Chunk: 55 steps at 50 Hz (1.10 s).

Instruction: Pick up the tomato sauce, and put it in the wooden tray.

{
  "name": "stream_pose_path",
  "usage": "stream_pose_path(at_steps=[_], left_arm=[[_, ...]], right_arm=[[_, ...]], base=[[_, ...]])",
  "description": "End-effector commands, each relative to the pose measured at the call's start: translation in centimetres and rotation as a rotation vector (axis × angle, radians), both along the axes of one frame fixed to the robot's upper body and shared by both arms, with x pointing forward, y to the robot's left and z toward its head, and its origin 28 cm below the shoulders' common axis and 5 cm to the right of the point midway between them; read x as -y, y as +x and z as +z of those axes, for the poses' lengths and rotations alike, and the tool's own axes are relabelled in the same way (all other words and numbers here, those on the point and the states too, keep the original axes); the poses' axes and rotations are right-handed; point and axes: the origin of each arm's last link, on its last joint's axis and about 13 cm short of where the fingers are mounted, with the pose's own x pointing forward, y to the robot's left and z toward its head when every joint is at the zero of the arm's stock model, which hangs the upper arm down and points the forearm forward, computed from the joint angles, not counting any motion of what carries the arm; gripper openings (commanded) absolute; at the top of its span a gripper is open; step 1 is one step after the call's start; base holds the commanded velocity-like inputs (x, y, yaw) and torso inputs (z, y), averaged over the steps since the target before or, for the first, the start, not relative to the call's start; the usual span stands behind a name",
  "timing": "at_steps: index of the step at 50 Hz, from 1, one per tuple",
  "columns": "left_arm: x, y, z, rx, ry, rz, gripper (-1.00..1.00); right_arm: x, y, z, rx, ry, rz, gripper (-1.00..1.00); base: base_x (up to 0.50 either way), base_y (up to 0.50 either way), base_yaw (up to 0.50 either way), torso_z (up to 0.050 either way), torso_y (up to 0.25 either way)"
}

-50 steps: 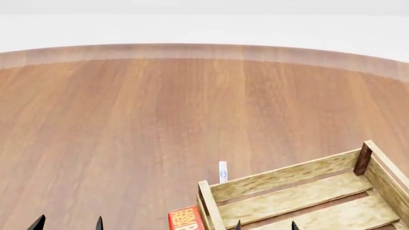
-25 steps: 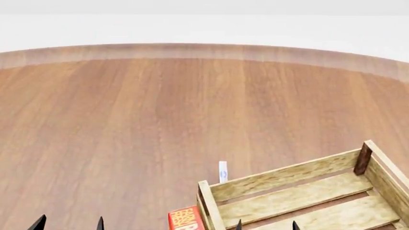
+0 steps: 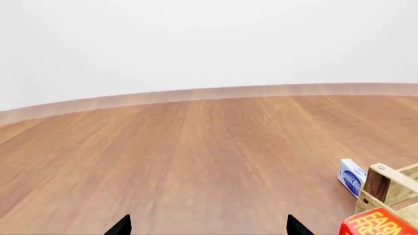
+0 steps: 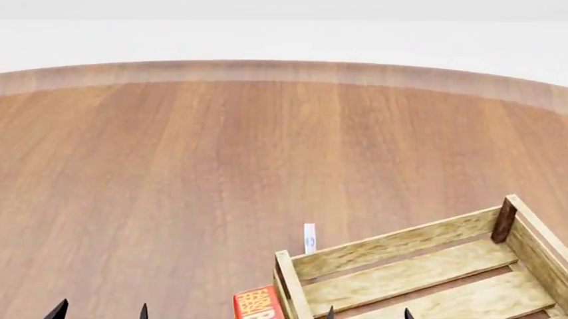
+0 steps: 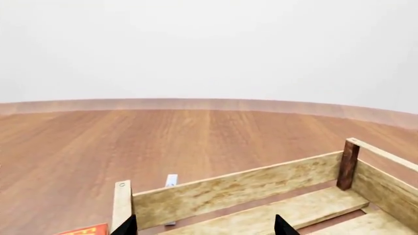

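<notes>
The wooden tray of pale slats with a dark corner post lies at the lower right of the head view; it also shows in the right wrist view and its corner in the left wrist view. The tomato sauce is the red box at the tray's left end. My left gripper is open and empty at the bottom left, only its black fingertips showing. My right gripper is open and empty above the tray's near part, its tips wide apart.
The tomato sauce, a red box with yellow lettering, stands against the tray's left end, also seen in the left wrist view. A small white-and-blue packet stands behind the tray's far wall. The wooden tabletop stretches far back to its curved edge.
The left gripper's fingertips have sunk slightly lower in the head view. Nothing else has moved.
</notes>
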Motion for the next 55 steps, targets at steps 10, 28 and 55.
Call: stream_pose_path(at_steps=[10, 28, 55], left_arm=[[-0.1, 0.0, 0.0, 0.010, -0.012, -0.001, 1.00], [-0.1, -0.1, 0.0, 0.010, -0.010, 0.004, 1.00], [-0.1, -0.1, 0.0, 0.009, -0.013, 0.008, 1.00]], right_arm=[[-0.4, -4.7, 0.6, 0.109, -0.018, 0.066, 1.00], [-0.2, -12.6, 0.3, 0.196, -0.025, 0.098, 1.00], [-0.8, -21.1, -2.3, 0.201, 0.006, 0.016, 1.00]], base=[[0.00, 0.00, 0.00, 0.000, 0.000], [0.00, 0.00, 0.00, 0.000, 0.000], [0.00, 0.00, 0.00, 0.000, 0.000]])
